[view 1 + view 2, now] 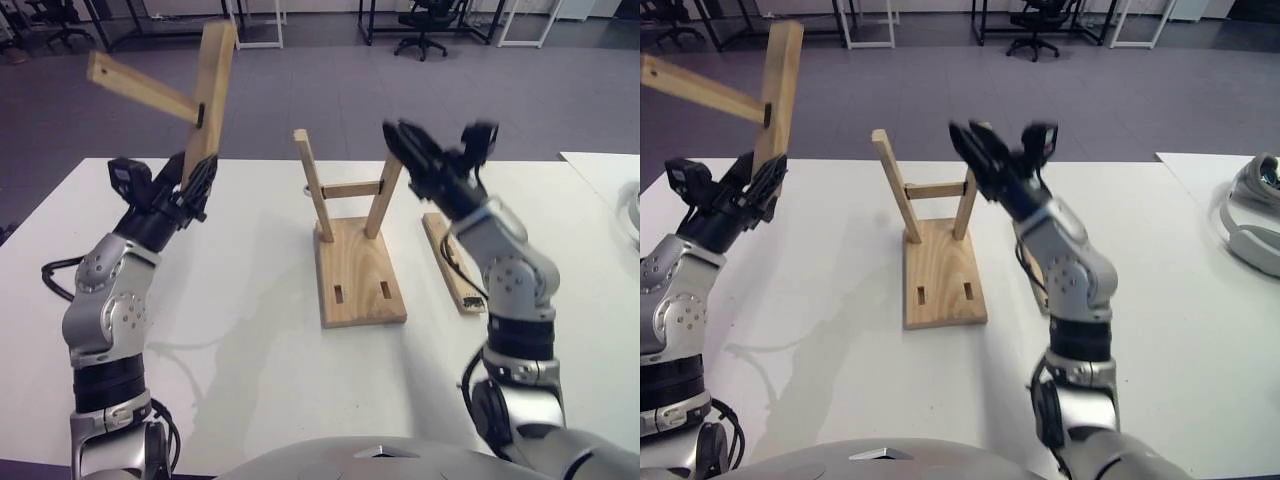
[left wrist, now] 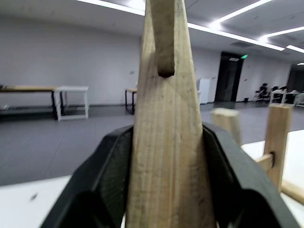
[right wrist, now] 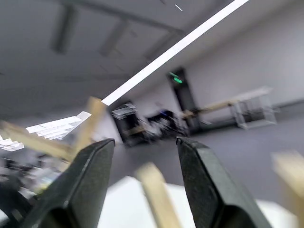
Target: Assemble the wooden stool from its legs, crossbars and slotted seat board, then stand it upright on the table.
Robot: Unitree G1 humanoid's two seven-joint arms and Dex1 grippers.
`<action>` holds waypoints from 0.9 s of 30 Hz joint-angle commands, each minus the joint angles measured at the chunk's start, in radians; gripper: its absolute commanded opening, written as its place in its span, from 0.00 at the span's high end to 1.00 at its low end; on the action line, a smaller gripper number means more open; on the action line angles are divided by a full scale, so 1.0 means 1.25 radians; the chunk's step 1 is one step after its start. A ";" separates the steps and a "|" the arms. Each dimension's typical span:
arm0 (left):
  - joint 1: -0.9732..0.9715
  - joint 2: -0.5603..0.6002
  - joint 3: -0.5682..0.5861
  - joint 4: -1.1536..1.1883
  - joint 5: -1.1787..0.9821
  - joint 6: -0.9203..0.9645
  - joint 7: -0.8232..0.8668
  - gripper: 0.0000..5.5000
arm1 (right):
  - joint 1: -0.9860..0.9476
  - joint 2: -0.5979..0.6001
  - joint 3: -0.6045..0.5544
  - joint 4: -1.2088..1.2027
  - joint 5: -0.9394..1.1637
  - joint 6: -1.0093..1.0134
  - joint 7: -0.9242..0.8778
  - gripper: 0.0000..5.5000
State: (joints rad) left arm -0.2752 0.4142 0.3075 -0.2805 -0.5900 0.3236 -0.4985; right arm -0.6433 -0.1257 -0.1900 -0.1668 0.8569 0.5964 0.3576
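Wood bits half done: the slotted seat board (image 1: 360, 285) lies mid-counter (image 1: 230, 260) with one leg pair (image 1: 350, 190) standing in it. The left gripper (image 1: 195, 185) has its fingers clamped on a leg with crossbar (image 1: 210, 90), held high at the left. The right gripper (image 1: 405, 138) hovers by the standing legs, fingers partly open and empty. Next, I'd guess, the held piece goes over to the right gripper. White counter, grey-floored room, office chair (image 1: 422, 25) behind.

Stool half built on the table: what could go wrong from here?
1. The left jaws clamp only the lower end of the leg-and-crossbar piece, held high; it might pivot or slip.
2. The open right jaws sit close by the standing leg on the seat board; a bump could loosen it.
3. The board's empty slots are narrow, so misaligned legs may jam.
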 commanded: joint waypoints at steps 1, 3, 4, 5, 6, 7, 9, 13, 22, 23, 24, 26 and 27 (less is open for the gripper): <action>-0.051 -0.012 -0.107 -0.068 0.023 0.012 -0.012 0.63 | -0.136 0.037 -0.029 0.082 0.072 0.047 -0.057 0.56; -0.060 -0.009 -0.157 -0.082 0.045 0.003 -0.030 0.63 | -0.173 0.052 -0.047 0.122 0.102 0.060 -0.082 0.56; -0.060 -0.005 -0.179 -0.077 0.061 -0.007 -0.044 0.63 | -0.181 0.055 -0.056 0.133 0.110 0.064 -0.094 0.56; -0.058 -0.003 -0.196 -0.072 0.076 -0.016 -0.055 0.63 | -0.186 0.057 -0.062 0.138 0.120 0.068 -0.104 0.56; -0.054 0.000 -0.212 -0.068 0.089 -0.025 -0.065 0.63 | -0.188 0.059 -0.067 0.137 0.132 0.076 -0.114 0.56; -0.050 0.003 -0.228 -0.068 0.106 -0.034 -0.075 0.63 | -0.188 0.060 -0.070 0.132 0.143 0.084 -0.123 0.56; -0.045 0.010 -0.253 -0.069 0.135 -0.048 -0.087 0.63 | -0.180 0.060 -0.068 0.117 0.163 0.107 -0.140 0.56; -0.043 0.016 -0.261 -0.059 0.156 -0.064 -0.094 0.63 | -0.143 0.058 -0.065 0.083 0.203 0.148 -0.167 0.56; -0.030 0.012 -0.281 -0.044 0.186 -0.084 -0.107 0.63 | -0.078 0.049 -0.066 0.030 0.245 0.169 -0.181 0.56; -0.028 0.015 -0.283 -0.045 0.190 -0.090 -0.114 0.63 | -0.077 0.050 -0.069 0.033 0.249 0.172 -0.188 0.56; -0.026 0.018 -0.284 -0.045 0.192 -0.094 -0.119 0.63 | -0.076 0.051 -0.070 0.034 0.253 0.174 -0.194 0.56; -0.027 0.021 -0.284 -0.043 0.198 -0.101 -0.127 0.63 | -0.069 0.051 -0.069 0.033 0.259 0.179 -0.205 0.62; -0.026 0.022 -0.285 -0.043 0.201 -0.105 -0.131 0.63 | -0.061 0.052 -0.069 0.032 0.262 0.181 -0.213 0.66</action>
State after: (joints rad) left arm -0.3075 0.4284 -0.0455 -0.3230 -0.3477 0.2094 -0.6509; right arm -0.7400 -0.0628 -0.2737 -0.1300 1.1724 0.8049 0.1140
